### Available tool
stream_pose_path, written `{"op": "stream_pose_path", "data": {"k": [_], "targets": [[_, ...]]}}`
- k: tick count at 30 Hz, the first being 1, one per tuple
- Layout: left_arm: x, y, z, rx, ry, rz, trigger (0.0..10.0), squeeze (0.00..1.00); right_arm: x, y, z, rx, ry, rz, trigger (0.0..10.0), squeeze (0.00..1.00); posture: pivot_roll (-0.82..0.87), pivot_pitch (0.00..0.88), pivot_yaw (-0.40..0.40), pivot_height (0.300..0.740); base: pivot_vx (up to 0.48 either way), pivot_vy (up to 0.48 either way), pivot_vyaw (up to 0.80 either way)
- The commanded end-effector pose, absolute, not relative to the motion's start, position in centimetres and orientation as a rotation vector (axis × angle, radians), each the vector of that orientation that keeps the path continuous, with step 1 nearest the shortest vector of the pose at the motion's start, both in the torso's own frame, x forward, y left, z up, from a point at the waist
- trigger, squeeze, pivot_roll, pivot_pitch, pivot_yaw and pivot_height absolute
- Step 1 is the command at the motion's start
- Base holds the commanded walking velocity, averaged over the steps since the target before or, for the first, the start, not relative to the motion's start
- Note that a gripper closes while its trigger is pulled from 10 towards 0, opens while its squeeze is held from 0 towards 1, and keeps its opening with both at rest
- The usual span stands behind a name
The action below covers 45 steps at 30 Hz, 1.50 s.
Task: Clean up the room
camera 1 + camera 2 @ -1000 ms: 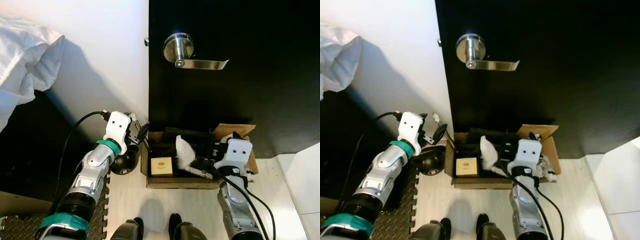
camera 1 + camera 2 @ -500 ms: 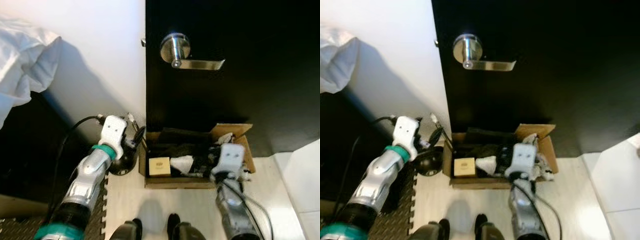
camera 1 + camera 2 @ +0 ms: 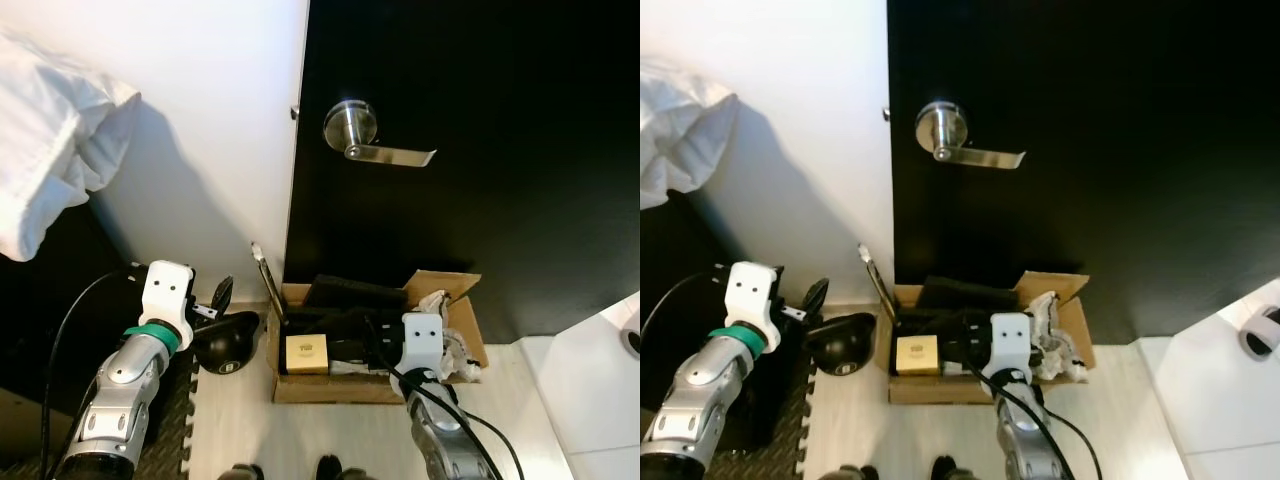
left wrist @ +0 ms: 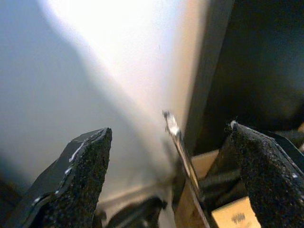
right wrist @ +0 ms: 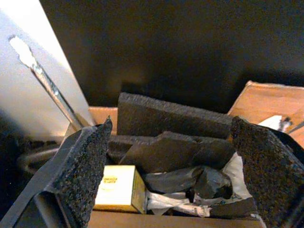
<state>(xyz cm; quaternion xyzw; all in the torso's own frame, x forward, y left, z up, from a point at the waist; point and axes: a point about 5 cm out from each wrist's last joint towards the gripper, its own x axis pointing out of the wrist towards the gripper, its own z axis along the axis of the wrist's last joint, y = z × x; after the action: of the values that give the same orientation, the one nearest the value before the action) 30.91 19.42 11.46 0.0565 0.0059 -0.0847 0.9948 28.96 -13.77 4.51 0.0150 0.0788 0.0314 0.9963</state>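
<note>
Hovering over the cardboard box [image 3: 375, 385], the right end effector [image 5: 171, 156] has its fingers spread wide with nothing between them. Risk noted: a descent from here could snag the raised flap or crush loose contents, since the black foam pieces [image 5: 175, 128] sit unevenly. The box stands on the floor against the black door [image 3: 480, 120], packed with foam, a small yellow carton [image 3: 306, 353] and crumpled paper [image 3: 455, 350]. A thin metal rod [image 3: 266, 280] leans at its left corner and could topple. The left end effector [image 4: 171, 180], likewise open and empty, is held near the wall beside a black rounded object [image 3: 228, 345].
</note>
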Motion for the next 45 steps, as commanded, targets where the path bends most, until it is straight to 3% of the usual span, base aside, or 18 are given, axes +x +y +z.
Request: {"op": "stream_pose_path", "data": {"k": [1,26,45], "targets": [[30.5,19.5,10.7,0.104,0.038,-0.157,10.0,0.0,28.4,-14.3,3.5,0.052,0.205,0.033,10.0,0.0,0.13,0.025,-0.01,0.74,0.0,0.0,0.0],[30.7,15.9,9.6,0.122,0.062,-0.185,10.0,0.0,29.2,-14.8,3.7,0.001,0.191,0.037,10.0,0.0,0.12,0.0,-0.003,0.74,0.0,0.0,0.0],[30.3,16.1,8.1,0.053,0.136,-0.143,10.0,0.0,29.7,-14.6,3.5,-0.061,0.2,0.065,10.0,0.0,0.11,0.0,-0.02,0.74,0.0,0.0,0.78]]}}
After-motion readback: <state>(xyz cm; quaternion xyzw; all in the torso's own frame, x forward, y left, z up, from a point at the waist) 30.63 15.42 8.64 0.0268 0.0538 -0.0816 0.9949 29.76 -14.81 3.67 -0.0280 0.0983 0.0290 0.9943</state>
